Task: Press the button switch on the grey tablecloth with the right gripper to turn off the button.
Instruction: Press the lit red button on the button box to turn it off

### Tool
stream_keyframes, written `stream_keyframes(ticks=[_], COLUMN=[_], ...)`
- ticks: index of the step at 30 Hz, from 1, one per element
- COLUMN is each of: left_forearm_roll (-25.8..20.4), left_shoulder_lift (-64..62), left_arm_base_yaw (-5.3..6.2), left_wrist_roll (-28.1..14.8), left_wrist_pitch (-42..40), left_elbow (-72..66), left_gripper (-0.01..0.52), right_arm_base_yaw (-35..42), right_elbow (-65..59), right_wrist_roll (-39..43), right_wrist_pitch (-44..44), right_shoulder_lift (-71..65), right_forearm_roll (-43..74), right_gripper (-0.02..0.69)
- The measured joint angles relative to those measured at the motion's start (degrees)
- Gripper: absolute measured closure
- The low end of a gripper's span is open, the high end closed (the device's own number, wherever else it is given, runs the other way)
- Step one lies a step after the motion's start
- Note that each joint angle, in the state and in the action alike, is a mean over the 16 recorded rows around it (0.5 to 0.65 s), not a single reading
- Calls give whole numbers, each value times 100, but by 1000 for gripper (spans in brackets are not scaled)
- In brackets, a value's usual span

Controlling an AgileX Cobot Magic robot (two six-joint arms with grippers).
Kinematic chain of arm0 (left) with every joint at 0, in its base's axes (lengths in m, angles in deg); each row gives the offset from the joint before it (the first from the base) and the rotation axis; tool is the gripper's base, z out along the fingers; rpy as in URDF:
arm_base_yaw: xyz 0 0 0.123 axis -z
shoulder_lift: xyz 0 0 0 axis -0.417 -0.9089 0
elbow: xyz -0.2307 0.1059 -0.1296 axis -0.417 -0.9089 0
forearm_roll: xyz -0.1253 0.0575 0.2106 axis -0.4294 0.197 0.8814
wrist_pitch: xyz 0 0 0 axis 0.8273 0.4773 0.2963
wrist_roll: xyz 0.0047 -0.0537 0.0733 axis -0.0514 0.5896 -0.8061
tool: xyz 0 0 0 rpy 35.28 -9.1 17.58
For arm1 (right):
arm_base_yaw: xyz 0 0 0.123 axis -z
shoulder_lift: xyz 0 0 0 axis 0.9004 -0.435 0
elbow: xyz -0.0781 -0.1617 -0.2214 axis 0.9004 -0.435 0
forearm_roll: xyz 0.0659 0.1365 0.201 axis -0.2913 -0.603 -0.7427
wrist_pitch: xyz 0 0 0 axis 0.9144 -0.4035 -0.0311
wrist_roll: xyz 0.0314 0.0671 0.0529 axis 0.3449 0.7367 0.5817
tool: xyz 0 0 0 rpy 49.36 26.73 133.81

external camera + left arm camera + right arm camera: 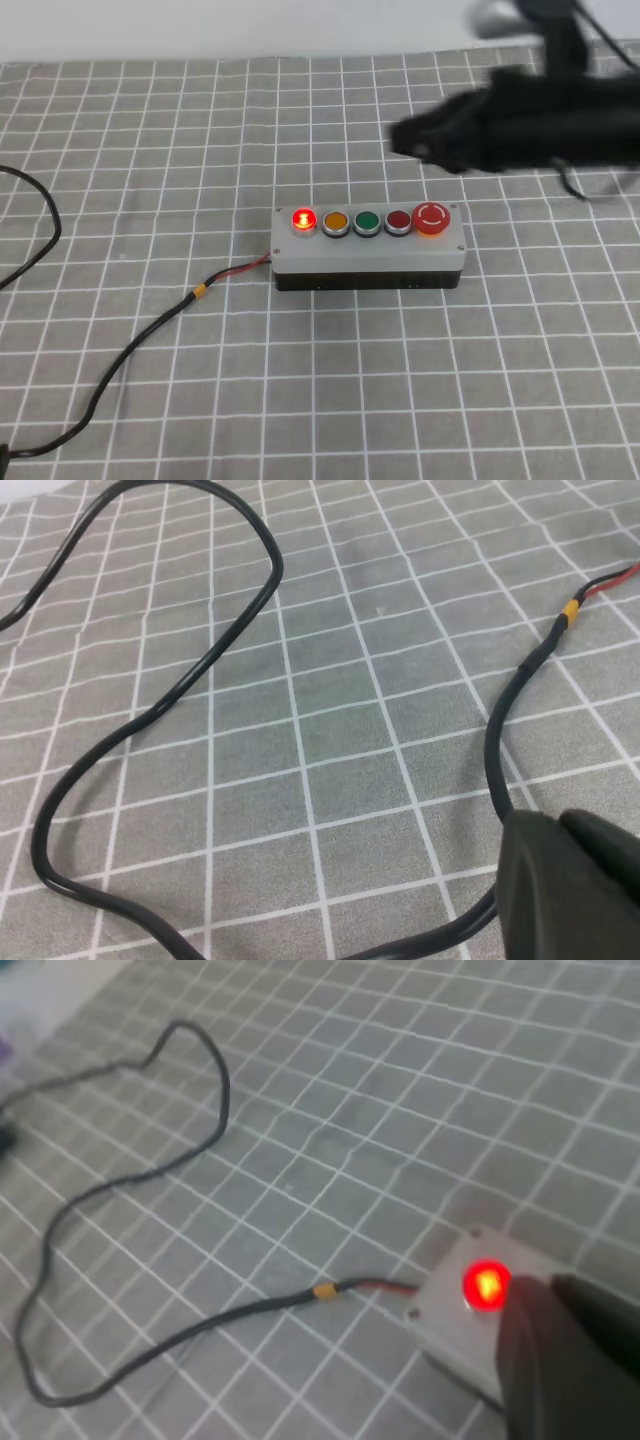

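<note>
A: Where's the button switch (368, 248)?

B: Flat on the grey tablecloth (150, 150), near the middle of the worktop, its black cable (130, 345) trailing off toward the left. The button (303, 220) is the end one of the row, on the cable side, and it is glowing red, so it is not yet off.

A: And the right pincer (425, 138)?

B: Up behind the box toward the mushroom end, apart from it and blurred. I cannot tell whether its jaws are open or closed. In the right wrist view a dark part sits just beside the lit button.

A: The left pincer?

B: Only a dark edge shows in its wrist view; cannot tell either.

A: How will it handle?

B: My guess: a stiff, light box that could skid or tip on cloth. Nothing to grasp, just press straight down on the small cap's centre, clear of the amber neighbour (335, 221).
</note>
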Motion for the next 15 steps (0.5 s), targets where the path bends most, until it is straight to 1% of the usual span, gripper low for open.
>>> stream_keyframes(ticks=[4, 10, 15], left_forearm_roll=[2, 7, 9], left_shoulder_lift=[0, 0, 0], left_arm_base_yaw=[0, 0, 0], left_wrist_roll=[0, 0, 0], left_wrist_pitch=[0, 0, 0], left_elbow=[0, 0, 0], left_gripper=[517, 517, 517], right_arm_base_yaw=[-473, -1055, -1358], right_elbow=[996, 2515, 3571], right_wrist_roll=[848, 2366, 3226], right_wrist_pitch=[-139, -764, -1355], right_shoulder_lift=[-658, -1647, -2412], right_forearm_roll=[1348, 3514, 4749], right_gripper=[681, 681, 681])
